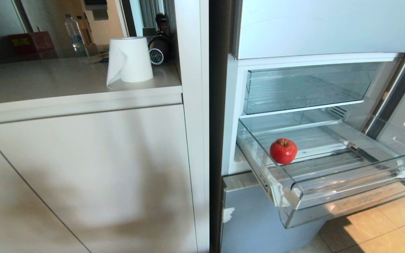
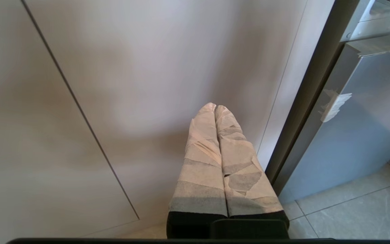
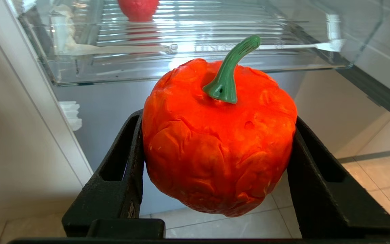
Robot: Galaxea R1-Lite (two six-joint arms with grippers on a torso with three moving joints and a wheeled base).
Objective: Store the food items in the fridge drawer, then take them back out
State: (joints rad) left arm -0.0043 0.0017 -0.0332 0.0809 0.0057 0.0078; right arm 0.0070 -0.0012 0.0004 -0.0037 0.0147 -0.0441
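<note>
We saw the fridge drawer (image 1: 329, 189) pulled out at the right of the head view, its clear front lip reaching toward the lower right of the frame. A red apple (image 1: 283, 151) sat upright on the ribbed floor near the drawer's left wall, just right of the frame's centre. Above it a second clear bin (image 1: 304, 88) stood pushed in.

In the right wrist view our right gripper (image 3: 215, 162) held an orange-red pepper (image 3: 218, 142) with a green stem; the black jaws stood wide, one pressed against each side of it. The pepper hung in the middle of that frame, below the drawer's front edge (image 3: 181, 67) and outside the drawer, with the apple (image 3: 137, 8) at the top edge.

In the left wrist view our left gripper (image 2: 215, 108) showed its taped fingers (image 2: 201, 162) pressed together with nothing between them, at the centre of the frame before a pale cabinet door (image 2: 130, 67).

On the counter (image 1: 47, 80) at the upper left of the head view stood a white paper roll (image 1: 130, 59).
</note>
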